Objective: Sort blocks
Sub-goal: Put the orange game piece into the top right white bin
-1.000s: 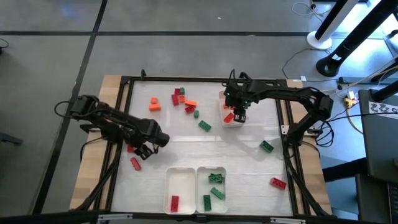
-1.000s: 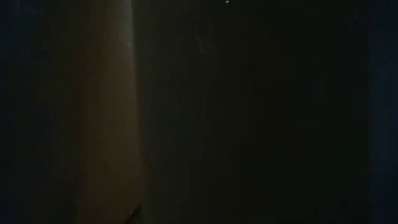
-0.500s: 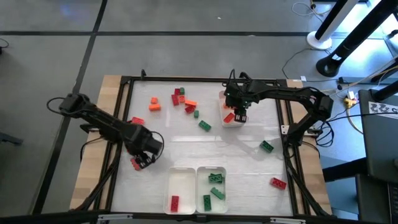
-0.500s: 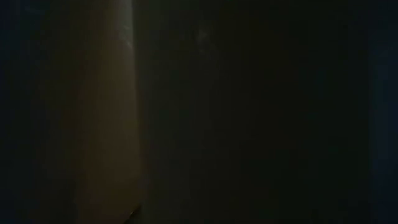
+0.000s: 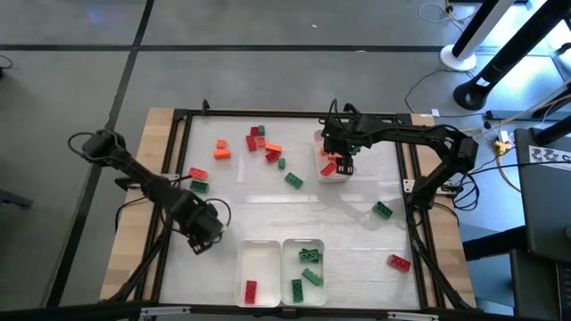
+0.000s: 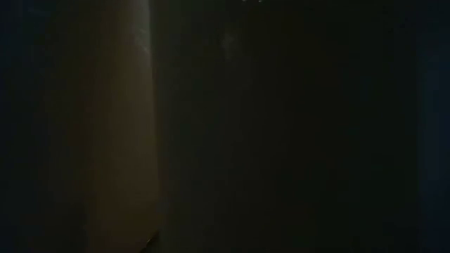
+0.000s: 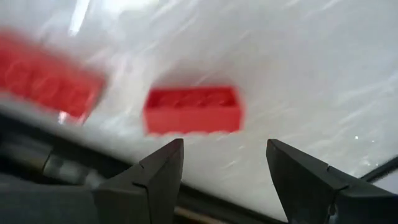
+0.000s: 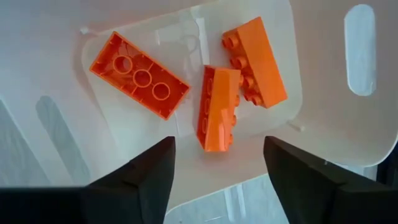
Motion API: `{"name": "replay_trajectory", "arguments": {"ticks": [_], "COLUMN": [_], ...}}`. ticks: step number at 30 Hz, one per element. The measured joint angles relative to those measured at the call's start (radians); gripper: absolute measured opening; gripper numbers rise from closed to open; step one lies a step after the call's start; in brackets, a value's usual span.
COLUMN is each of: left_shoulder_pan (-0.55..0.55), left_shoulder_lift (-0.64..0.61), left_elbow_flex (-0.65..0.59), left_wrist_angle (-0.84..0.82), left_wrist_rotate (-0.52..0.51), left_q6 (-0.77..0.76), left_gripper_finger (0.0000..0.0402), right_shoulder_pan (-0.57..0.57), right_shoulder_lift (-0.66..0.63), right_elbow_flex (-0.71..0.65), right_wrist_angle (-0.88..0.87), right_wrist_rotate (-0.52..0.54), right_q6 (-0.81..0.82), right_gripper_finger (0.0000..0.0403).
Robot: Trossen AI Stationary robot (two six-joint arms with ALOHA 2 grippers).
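Note:
My left gripper (image 5: 202, 237) hangs open over the table's near-left part. In the left wrist view its fingers (image 7: 224, 155) stand apart just short of a red brick (image 7: 193, 110) lying flat on the white table; a second red brick (image 7: 46, 78) shows blurred beside it. From above, the gripper hides that brick. My right gripper (image 5: 343, 164) is open above a small white tray (image 5: 323, 141) at the far middle. The right wrist view shows three orange bricks (image 8: 216, 107) lying in this tray (image 8: 323, 124), below the spread fingers (image 8: 217, 155).
Loose bricks lie in a red, green and orange cluster (image 5: 260, 143), with an orange one (image 5: 222, 149), greens (image 5: 293, 180) (image 5: 382, 210), a red (image 5: 398, 261) and a red-green pair (image 5: 198, 179). Two white trays (image 5: 260, 260) (image 5: 292, 267) at the near edge hold red and green bricks. The low view is dark.
My left gripper has moved toward the table's near edge and come down over the red brick near the left side, which it now hides from above. Its arm has swung back, uncovering a red and a green brick at the left.

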State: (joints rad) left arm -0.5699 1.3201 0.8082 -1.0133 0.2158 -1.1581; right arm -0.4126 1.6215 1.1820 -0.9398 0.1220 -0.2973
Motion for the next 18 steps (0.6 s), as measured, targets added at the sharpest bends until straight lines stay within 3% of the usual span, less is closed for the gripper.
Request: {"name": "replay_trajectory", "arguments": {"ticks": [5, 18], "left_shoulder_pan": [-0.048, -0.126], "left_shoulder_lift": [0.000, 0.001], "left_elbow_flex": [0.000, 0.000], "left_wrist_angle": [0.095, 0.045], "left_wrist_rotate": [-0.062, -0.114], "left_q6": [0.217, 0.731], "left_gripper_finger": [0.0219, 0.0219], "right_shoulder_pan": [0.000, 0.000], "right_shoulder_lift": [0.000, 0.000], "right_elbow_flex": [0.000, 0.000], "right_wrist_angle": [-0.009, -0.010], "right_wrist_rotate": [0.000, -0.001], "right_q6": [0.000, 0.000], "right_gripper_finger": [0.0250, 0.0250]}}
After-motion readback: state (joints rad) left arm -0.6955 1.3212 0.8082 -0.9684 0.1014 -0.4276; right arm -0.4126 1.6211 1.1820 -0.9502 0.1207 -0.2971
